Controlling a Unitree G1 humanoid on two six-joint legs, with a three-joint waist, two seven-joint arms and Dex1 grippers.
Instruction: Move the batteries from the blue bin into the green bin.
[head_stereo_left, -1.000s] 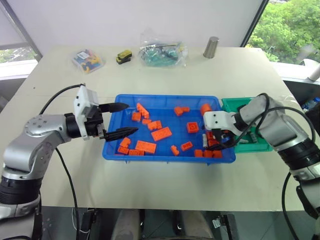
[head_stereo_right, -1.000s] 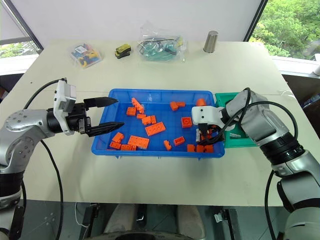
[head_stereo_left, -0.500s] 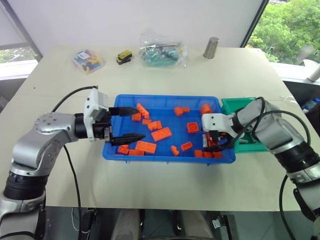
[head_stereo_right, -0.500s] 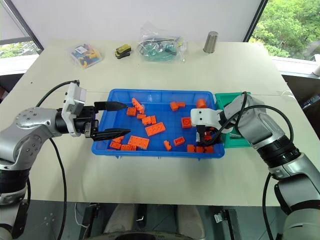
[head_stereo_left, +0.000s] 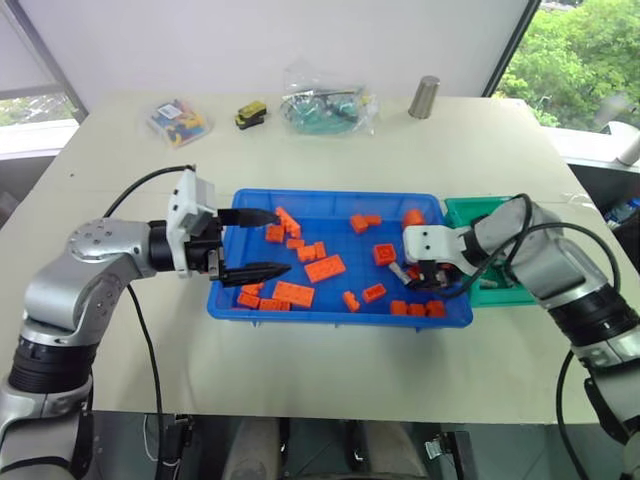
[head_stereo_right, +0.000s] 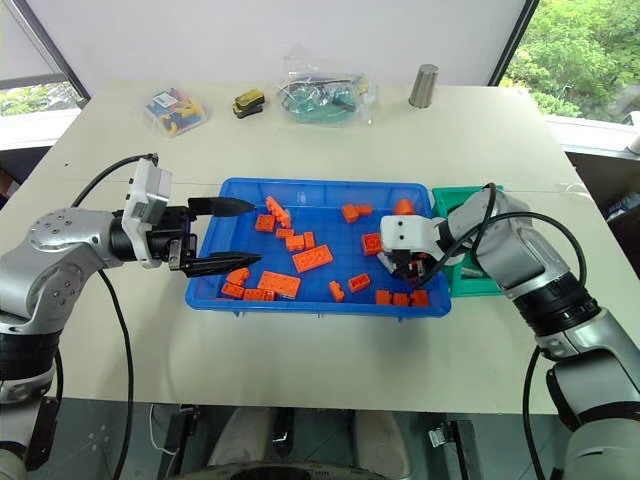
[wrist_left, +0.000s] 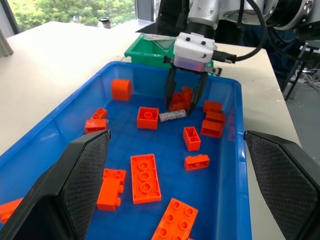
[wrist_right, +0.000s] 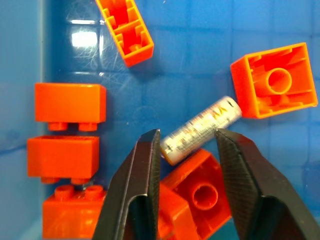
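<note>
On the far left of the surface (head_stereo_left: 120, 330) I saw a clear bag of small coloured pieces (head_stereo_left: 176, 120), with a little yellow and black toy (head_stereo_left: 249, 114) just to its right. My left gripper (head_stereo_left: 252, 243) hung level over the left end of the blue bin (head_stereo_left: 330, 317), its two black fingers (head_stereo_left: 250, 216) spread wide with nothing between them, pointing right across the tray. Orange bricks (head_stereo_left: 324, 268) lay scattered over the bin's floor, thickest in the left half and along the near right rim. Beyond the bin's far rim sat a crumpled clear bag with green parts (head_stereo_left: 325, 105), and further right a tall grey metal cup (head_stereo_left: 423, 96) stood upright near the far edge.

Toward the right end of the bin, my right gripper (head_stereo_right: 408, 268) pointed steeply down among the bricks. In the right wrist view its fingers (wrist_right: 137, 190) stood partly closed on either side of one end of a silver battery (wrist_right: 200, 130), which lay on its side on the blue floor, its held end over an orange brick; I could not tell whether the fingers were yet pressing on it. The left wrist view showed the same battery (wrist_left: 172, 115) lying on the bin floor at the fingertips, beside a square brick (wrist_left: 148, 117). The green bin (head_stereo_left: 470, 212) sat against the blue bin's right end, behind my right arm; what it held I could not make out.
</note>
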